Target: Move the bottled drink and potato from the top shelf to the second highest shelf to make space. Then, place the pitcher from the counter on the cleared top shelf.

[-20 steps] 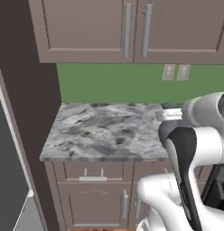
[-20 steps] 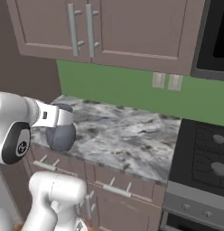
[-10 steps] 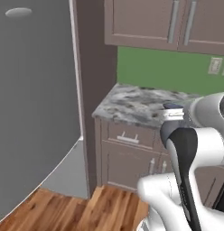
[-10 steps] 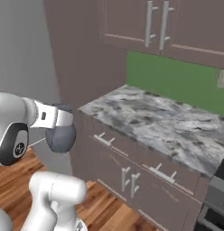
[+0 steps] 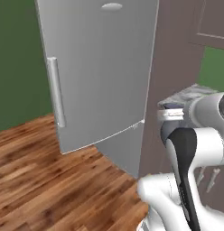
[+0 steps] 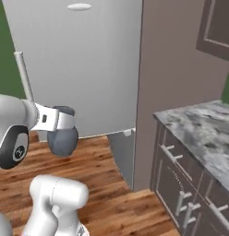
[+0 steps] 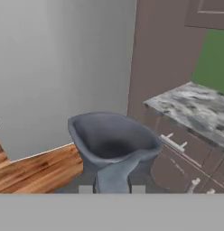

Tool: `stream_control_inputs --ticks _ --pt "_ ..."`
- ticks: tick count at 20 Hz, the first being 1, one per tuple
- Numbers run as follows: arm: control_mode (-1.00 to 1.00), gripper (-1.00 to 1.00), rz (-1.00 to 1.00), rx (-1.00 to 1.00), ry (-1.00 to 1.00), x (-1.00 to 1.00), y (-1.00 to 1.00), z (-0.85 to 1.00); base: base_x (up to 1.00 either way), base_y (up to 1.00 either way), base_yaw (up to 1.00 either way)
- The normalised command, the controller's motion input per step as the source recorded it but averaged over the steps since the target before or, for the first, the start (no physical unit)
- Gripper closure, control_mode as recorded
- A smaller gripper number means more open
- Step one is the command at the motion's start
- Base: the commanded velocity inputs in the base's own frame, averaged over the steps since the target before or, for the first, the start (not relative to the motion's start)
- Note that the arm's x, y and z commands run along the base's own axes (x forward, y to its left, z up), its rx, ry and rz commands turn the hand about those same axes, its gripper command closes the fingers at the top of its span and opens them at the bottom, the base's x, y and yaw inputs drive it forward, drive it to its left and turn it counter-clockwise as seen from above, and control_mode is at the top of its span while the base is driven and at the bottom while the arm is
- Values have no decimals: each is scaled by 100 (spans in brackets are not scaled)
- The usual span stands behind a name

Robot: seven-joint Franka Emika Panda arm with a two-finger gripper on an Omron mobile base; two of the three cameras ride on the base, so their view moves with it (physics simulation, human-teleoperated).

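Pitcher (image 6: 63,138) was off the counter (image 6: 204,129) and carried in the air, hanging at the arm's end above the wood floor (image 6: 121,203), in front of the grey fridge door (image 6: 84,64). Gripper (image 7: 112,188) was nearly closed — pinching the pitcher's handle at the near side. Long axis roughly upright: in the right base view the rounded belly hung below the hand. In the hand view the flared mouth (image 7: 114,135) faced the camera, the counter well off to one side.
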Motion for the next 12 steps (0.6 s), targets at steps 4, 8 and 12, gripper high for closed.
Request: stream_control_inputs --ticks 4,8,12 --pt "100 100 0 0 0 0 0 0 -8 25 76" --pt "100 100 0 0 0 0 0 0 1 59 67" --pt "100 100 0 0 0 0 0 0 34 78 54"
